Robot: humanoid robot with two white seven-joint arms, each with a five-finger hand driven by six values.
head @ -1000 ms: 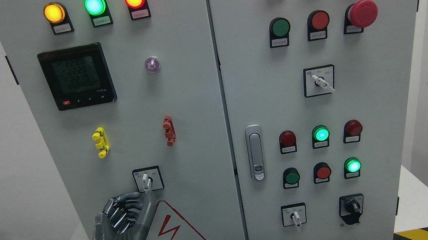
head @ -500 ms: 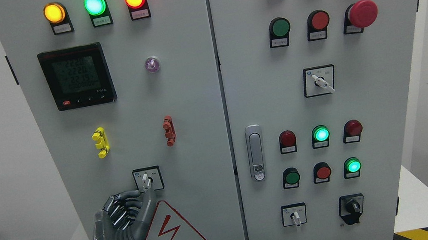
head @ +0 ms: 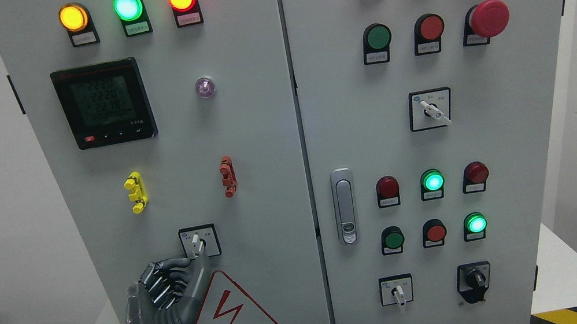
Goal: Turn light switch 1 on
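1. Head view: the left hand [head: 163,306] has its fingers [head: 167,276] curled inward and they hold nothing; the thumb tip reaches up just under the lever of the rotary switch [head: 199,242], and contact is hard to tell.
2. The hand is upright with the wrist at the bottom edge, in front of the left cabinet door [head: 260,131].
3. The switch sits low on this door, above the warning triangle [head: 233,323]; bare panel lies to its right.

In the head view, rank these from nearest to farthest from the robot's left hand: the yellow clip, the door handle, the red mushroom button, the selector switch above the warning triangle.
From the left hand:
1. Selector switch, just above the fingertips.
2. Yellow clip, higher on the left door.
3. Door handle, right door's edge.
4. Red mushroom button, upper right.
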